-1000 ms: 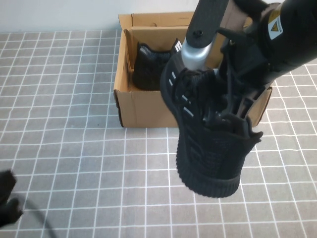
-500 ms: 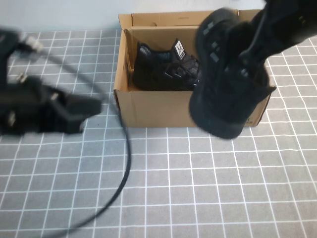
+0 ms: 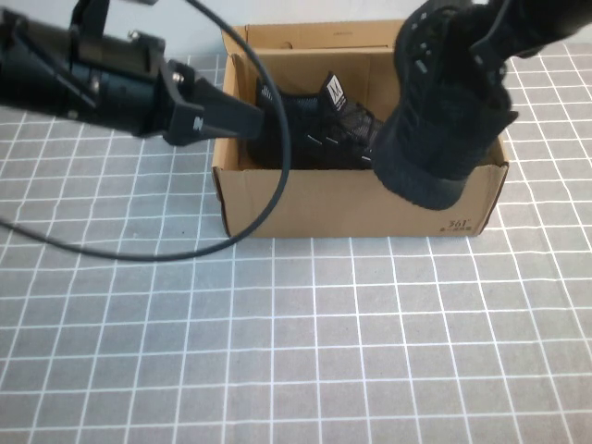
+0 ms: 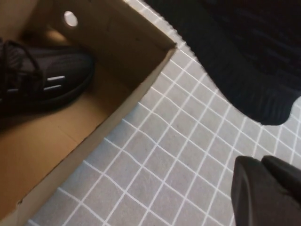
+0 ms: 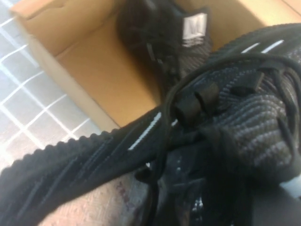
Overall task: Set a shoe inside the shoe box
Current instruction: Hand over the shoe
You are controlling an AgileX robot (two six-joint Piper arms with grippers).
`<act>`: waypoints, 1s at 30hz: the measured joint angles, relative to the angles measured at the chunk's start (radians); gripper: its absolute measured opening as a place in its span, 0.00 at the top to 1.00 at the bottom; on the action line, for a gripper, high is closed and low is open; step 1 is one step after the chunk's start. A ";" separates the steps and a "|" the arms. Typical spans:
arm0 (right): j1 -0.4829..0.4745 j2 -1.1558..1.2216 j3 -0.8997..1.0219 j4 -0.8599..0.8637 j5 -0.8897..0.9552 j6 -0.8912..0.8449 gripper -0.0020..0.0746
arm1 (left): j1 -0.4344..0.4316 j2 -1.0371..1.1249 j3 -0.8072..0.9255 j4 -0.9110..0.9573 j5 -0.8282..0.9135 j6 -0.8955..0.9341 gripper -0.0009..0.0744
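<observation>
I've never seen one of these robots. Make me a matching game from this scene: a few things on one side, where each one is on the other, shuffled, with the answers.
Things
1. held shoe
2. second shoe
3. left gripper
4. shoe box

Places
A. lying inside the box
B. standing on the tiled table
C. hanging over the box's right end, carried by the right gripper
D. shut, at the box's left wall

Pairs: 1-C, 2-A, 3-D, 4-B
</observation>
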 joint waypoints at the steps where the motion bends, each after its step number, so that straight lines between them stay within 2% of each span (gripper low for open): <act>1: -0.001 0.018 -0.021 0.022 0.017 -0.040 0.96 | 0.000 0.019 -0.032 0.011 0.025 0.002 0.99; 7: -0.002 0.077 -0.103 0.186 0.170 -0.395 0.96 | 0.000 0.104 -0.194 0.045 0.068 0.045 0.99; 11: -0.002 0.079 -0.121 0.272 0.213 -0.620 0.96 | 0.000 0.123 -0.237 0.052 0.068 0.120 0.99; 17: -0.002 0.079 -0.123 0.299 0.215 -0.823 0.96 | -0.044 0.123 -0.247 0.081 0.074 0.178 0.99; 22: -0.002 0.079 -0.123 0.297 0.217 -0.880 0.96 | -0.108 0.123 -0.276 0.099 0.081 0.204 0.98; 25: -0.002 0.079 -0.123 0.297 0.217 -0.906 0.96 | -0.128 0.123 -0.299 0.099 0.083 0.244 0.89; 27: -0.002 0.079 -0.123 0.297 0.217 -0.915 0.96 | -0.132 0.124 -0.315 0.097 0.083 0.275 0.78; 30: -0.002 0.079 -0.123 0.297 0.217 -0.921 0.96 | -0.133 0.132 -0.332 0.092 0.085 0.300 0.54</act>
